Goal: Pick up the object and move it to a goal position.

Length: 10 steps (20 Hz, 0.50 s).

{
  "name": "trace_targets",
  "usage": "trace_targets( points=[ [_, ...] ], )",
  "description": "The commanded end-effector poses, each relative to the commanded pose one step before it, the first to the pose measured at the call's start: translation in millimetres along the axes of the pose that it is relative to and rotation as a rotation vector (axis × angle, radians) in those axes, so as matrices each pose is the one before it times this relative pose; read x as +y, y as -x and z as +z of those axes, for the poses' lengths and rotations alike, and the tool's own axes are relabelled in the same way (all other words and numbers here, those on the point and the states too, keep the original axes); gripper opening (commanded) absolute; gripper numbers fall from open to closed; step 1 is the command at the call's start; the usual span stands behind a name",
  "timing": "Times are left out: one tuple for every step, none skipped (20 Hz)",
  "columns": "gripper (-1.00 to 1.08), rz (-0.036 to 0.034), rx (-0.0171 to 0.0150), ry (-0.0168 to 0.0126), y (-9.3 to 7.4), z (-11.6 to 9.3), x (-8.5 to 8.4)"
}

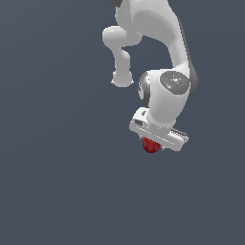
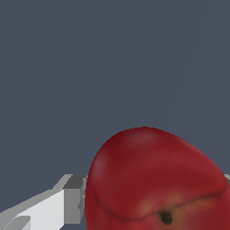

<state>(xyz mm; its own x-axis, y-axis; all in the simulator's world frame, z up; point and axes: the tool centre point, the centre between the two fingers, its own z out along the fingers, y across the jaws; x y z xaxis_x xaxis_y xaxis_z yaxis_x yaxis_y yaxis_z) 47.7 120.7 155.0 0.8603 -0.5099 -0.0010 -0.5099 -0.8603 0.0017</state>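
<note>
The object is a small dark-red, apple-like ball. In the exterior view it sits directly under the white hand of my gripper, which hides its upper part. In the wrist view the object fills the space between the fingers. One white finger rests against its side. Only a sliver of the other finger shows at the opposite side. The jaws stand closed against the object. I cannot tell whether it rests on the floor or hangs above it.
A plain dark grey-blue surface spreads around the arm in every direction. The arm's white links rise above the gripper. No other object or marker shows.
</note>
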Motion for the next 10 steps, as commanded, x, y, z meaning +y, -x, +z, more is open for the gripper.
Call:
trace_targets(
  points=[
    [-1.00, 0.00072, 0.00157, -0.00100, 1.51, -19.63, -14.22],
    [-1.00, 0.00000, 0.00000, 0.00000, 0.49, -5.87, -4.71],
    [-1.00, 0.00000, 0.00000, 0.00000, 0.38, -5.29, -4.30],
    [-1.00, 0.00000, 0.00000, 0.00000, 0.30, -4.75, -3.91],
    [-1.00, 0.00000, 0.00000, 0.00000, 0.25, -4.25, -3.52],
    [-1.00, 0.00000, 0.00000, 0.00000, 0.21, -3.76, -3.13],
    [-1.00, 0.00000, 0.00000, 0.00000, 0.17, -3.29, -2.74],
    [-1.00, 0.00021, -0.00026, -0.00036, -0.01, -2.87, -2.19],
    [-1.00, 0.00000, 0.00000, 0.00000, 0.10, -2.38, -2.01],
    [-1.00, 0.00000, 0.00000, 0.00000, 0.07, -1.95, -1.67]
  ],
)
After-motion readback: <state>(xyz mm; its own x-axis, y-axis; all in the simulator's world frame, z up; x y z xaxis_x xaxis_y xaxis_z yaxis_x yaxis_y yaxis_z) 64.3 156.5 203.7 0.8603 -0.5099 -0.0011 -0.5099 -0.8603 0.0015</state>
